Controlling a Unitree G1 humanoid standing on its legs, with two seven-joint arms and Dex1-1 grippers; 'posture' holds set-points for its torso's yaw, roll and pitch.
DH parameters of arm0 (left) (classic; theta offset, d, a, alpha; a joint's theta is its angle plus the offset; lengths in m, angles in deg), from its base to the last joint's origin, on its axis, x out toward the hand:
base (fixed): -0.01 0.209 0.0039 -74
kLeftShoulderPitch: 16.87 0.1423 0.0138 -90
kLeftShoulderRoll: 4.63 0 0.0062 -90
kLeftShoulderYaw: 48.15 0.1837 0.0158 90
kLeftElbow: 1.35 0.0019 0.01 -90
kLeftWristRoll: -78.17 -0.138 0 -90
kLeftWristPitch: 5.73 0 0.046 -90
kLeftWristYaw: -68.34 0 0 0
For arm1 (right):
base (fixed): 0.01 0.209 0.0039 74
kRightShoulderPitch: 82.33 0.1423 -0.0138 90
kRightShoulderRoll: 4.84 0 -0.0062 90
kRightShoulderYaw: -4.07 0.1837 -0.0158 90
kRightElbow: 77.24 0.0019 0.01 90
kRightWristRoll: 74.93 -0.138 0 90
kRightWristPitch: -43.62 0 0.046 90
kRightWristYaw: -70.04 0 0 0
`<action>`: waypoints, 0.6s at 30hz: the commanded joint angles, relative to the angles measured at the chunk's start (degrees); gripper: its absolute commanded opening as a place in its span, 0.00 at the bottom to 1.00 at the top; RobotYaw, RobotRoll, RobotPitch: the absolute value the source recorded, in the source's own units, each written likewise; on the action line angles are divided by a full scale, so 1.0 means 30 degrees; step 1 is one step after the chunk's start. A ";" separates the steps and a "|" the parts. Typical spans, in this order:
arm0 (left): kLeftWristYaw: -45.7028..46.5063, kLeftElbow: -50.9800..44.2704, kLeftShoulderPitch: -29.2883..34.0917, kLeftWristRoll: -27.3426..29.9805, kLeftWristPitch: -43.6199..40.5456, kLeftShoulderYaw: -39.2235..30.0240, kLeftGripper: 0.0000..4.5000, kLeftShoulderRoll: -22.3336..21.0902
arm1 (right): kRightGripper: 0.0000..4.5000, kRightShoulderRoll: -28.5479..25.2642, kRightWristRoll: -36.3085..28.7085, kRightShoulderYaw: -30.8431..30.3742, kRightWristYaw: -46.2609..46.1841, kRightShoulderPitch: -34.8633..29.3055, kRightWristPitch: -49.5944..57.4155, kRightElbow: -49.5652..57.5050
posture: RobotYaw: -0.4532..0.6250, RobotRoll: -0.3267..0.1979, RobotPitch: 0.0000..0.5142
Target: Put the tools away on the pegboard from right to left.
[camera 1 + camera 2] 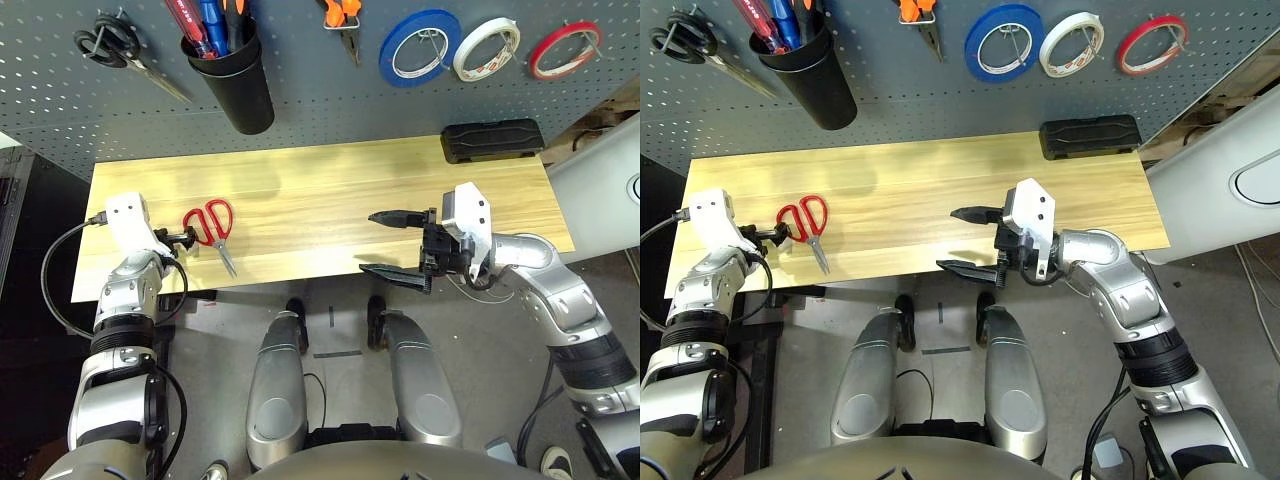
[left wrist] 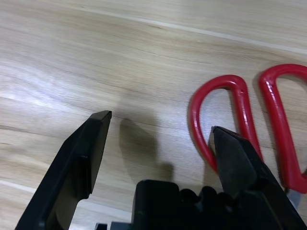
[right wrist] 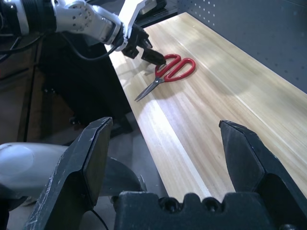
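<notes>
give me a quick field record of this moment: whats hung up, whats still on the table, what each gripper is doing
on pegboard: red tape ring, orange-handled pliers, red-handled screwdriver in the black cup
on table: red-handled scissors, lying flat
left gripper: open, at the scissors' handle loops, one finger over a loop
right gripper: open, holding nothing, over the table's near edge
left to do: hang the scissors

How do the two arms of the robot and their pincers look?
Both arms are built of rounded silver segments with black joint rings. Each wrist carries a white angular block. The left pincer and the right pincer each have two black pointed fingers. A black cable loops beside the left arm.
</notes>
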 commanded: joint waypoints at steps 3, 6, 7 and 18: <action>0.0132 0.0457 0.0210 -0.0182 -0.0160 0.0114 0.61 0.0415 | 1.00 -0.0141 -0.0332 0.0275 0.0004 -0.0208 0.0258 0.0458 | 0.28 0.62 0.83; 0.0184 0.0365 0.0151 -0.0181 -0.0182 0.0067 0.35 0.0492 | 1.00 -0.0144 -0.0308 0.0335 0.0000 -0.0144 0.0240 0.0389 | 0.29 0.62 0.82; 0.0173 0.0144 0.0133 -0.0127 -0.0232 0.0019 0.25 0.0500 | 1.00 -0.0146 -0.0299 0.0351 0.0010 -0.0092 0.0217 0.0314 | 0.29 0.62 0.82; 0.0659 -0.6112 0.1214 0.0993 -0.3229 -0.0756 0.00 0.1087 | 1.00 -0.1351 -0.0646 0.1406 0.1272 0.0002 -0.0399 -0.0703 | 0.35 0.62 0.74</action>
